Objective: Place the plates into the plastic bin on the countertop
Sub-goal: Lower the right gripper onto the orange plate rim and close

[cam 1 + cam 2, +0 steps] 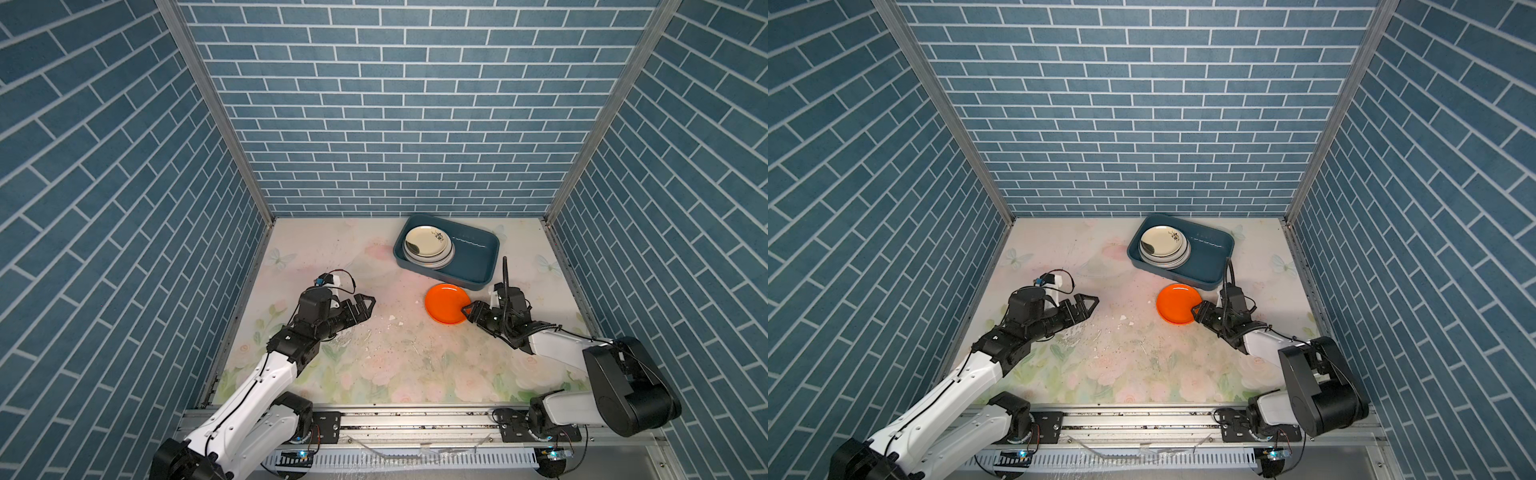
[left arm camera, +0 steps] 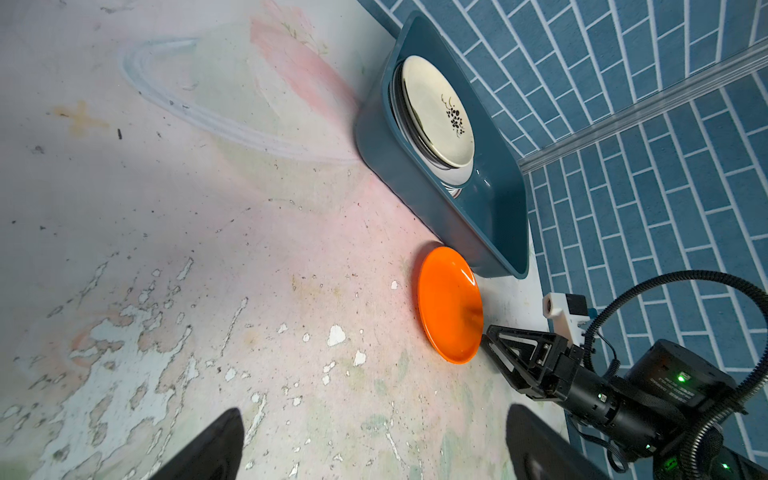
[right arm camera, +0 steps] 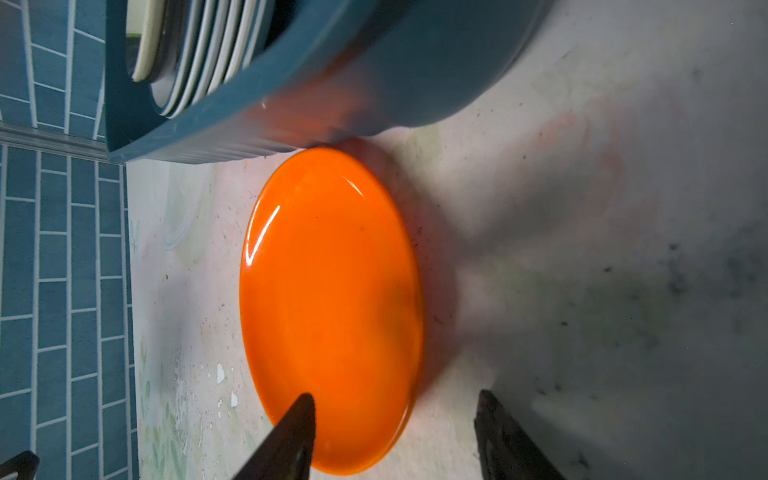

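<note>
The stack inside the dark teal-blue rectangular plastic bin (image 1: 473,264) mostly hides itself. Under the cream round plate with a small dark flower sprig (image 1: 426,243) I get only thin white and grey rims, packed too tight to count. The right wrist view crops the bin and blurs its near wall, so I cannot tell whether the plain glossy orange round plate (image 3: 332,291) touches that wall or sits just beside it.

The orange plate lies flat on the scuffed, rose-printed cream bench (image 1: 395,365), outside the bin and just in front of its near wall.

My right hand (image 1: 469,313) sits low at the plate's near rim, reaching in from the right. Its jaws are partly apart, one finger over the dish and the other out over the bench, gripping nothing. My left hand (image 1: 369,306) hangs above bare bench well to the left, jaws spread wide and empty. Its own wrist view cuts off the fingers.
</note>
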